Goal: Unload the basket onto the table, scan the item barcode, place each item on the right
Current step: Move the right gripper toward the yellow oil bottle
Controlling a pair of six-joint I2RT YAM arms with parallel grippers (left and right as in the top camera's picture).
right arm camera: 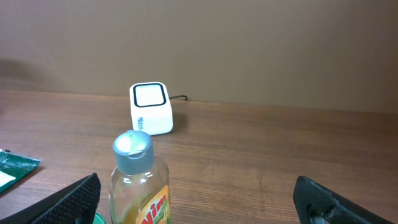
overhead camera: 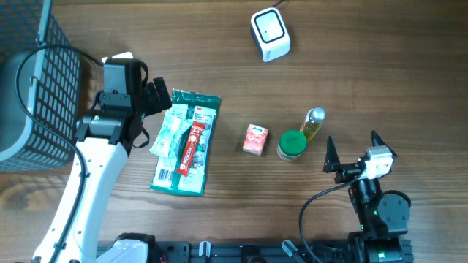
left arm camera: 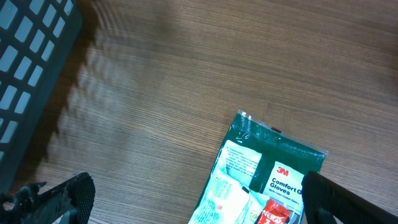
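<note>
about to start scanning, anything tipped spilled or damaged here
Nothing stands out. The green plastic glove packet lies flat, slightly slanted; the clear yellow bottle with a grey cap stands upright; no spill shows.

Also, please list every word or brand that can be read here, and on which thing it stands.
"3M": on the green glove package.
"Comfort G" (cut off) and "Gloves": same package, beside the logo.
Print on the red label of that package: starts "NE", the rest not certain.
Red letters on the bottle, perhaps "Vim": cut off, not certain.
Small print on the scanner, on its side: too small.
Print on the pink box: too small.
</note>
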